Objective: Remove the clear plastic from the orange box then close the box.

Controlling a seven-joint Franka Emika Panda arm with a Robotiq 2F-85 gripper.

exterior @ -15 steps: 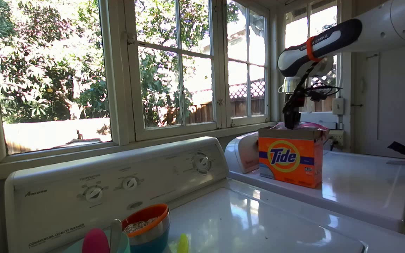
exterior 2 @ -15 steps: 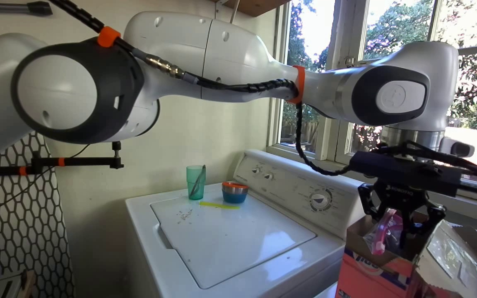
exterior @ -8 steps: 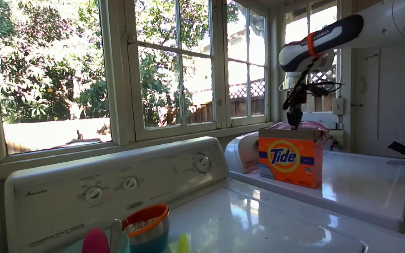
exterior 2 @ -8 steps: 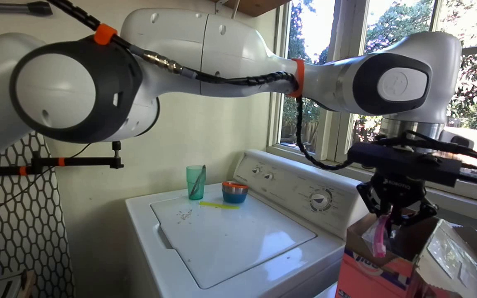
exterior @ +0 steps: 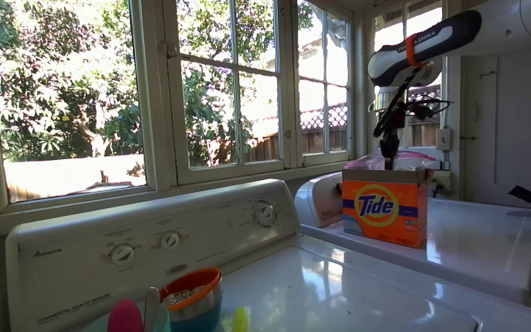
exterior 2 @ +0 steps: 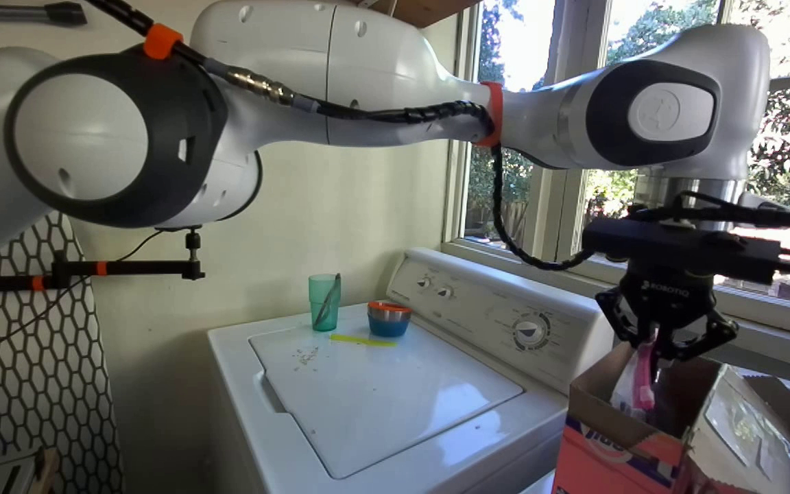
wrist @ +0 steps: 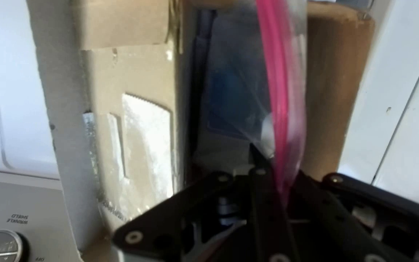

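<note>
The gripper (exterior 2: 655,358) has its jaws pinched together on the pink strip (wrist: 280,91) along the edge of the clear plastic (exterior 2: 628,392), its tips near the level of the upper rim of the orange box (exterior: 383,212). The plastic is only partly out: the pink edge stands just above the rim, while the lower film, a blue shape (wrist: 227,94) showing dimly through it, is inside the box. The wrist view is dark and blurred down there, so I can't tell whether the film touches the walls.

In an exterior view, an open gap lies between the plastic and the box's right wall; from that wall the lid (exterior 2: 741,427) leans outward to the right, off the mouth, its near edge ragged.

The box stands on a white appliance (exterior: 477,244), just beside the edge that faces the washer (exterior 2: 381,412). A raised back panel (exterior: 317,200) is close on the box's left, partly behind it, and the glossy top runs on to the right. The washer, on the left, bears a green cup (exterior 2: 321,305), an orange-rimmed bowl (exterior 2: 388,325) and a yellow strip (exterior 2: 363,340), all well apart from the box.
</note>
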